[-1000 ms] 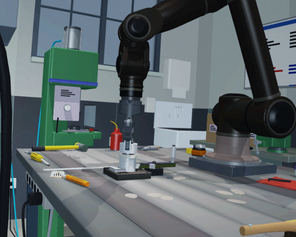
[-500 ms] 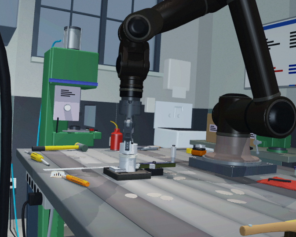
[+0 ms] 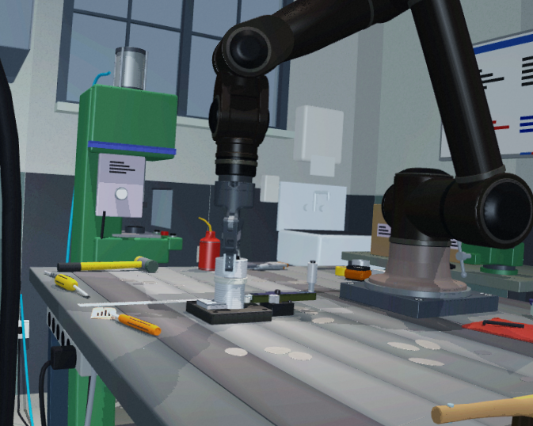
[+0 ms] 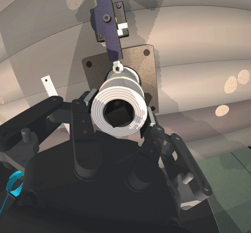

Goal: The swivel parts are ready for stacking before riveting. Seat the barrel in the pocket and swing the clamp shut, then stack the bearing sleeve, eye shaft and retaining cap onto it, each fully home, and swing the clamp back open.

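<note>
My gripper [image 3: 230, 262] [image 4: 119, 115] points straight down over the dark fixture plate [image 3: 229, 312] [image 4: 121, 75] and grips the upper rim of a white ribbed hollow cylinder [image 3: 230, 282] [image 4: 119, 110] standing upright on it. The wrist camera looks down its bore to a dark square opening, and I cannot tell whether it is the barrel or a sleeve on the barrel. The clamp arm [image 3: 282, 296] [image 4: 108, 21], a dark bar on a pivot block, reaches the cylinder's base on the far side. A small light-grey cylindrical part stands upright on the bench behind and to the right of the fixture.
A green press [image 3: 124, 174] and a red oil can [image 3: 209, 250] stand behind the fixture. A yellow hammer [image 3: 105, 265], screwdrivers and a steel rule [image 3: 138, 303] lie to its left. The arm's base [image 3: 418, 284] is on the right, with a red tray [image 3: 509, 328] near it.
</note>
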Robot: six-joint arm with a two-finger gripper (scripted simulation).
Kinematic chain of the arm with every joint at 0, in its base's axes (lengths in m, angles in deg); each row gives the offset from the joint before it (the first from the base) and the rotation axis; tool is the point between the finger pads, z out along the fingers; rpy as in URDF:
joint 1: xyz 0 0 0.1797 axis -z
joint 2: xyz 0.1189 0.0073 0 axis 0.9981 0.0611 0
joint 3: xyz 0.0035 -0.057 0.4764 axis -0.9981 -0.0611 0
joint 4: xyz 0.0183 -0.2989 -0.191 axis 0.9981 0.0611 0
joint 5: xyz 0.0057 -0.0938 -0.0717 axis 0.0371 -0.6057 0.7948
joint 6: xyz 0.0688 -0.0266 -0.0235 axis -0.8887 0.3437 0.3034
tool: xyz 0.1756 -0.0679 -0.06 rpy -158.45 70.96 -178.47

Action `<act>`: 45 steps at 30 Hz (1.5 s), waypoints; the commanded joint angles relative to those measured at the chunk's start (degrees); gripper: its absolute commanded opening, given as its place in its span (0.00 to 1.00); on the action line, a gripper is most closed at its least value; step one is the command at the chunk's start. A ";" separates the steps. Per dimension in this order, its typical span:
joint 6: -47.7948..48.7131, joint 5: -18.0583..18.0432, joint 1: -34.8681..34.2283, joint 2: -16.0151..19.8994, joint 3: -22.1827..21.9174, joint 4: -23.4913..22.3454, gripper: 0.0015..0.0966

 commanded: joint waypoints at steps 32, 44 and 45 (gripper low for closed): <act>0.00 0.00 0.00 0.07 -0.20 -0.37 0.07; 0.00 0.00 0.00 0.07 -0.21 -0.38 0.29; 0.00 0.00 0.00 0.07 -0.21 -0.38 0.31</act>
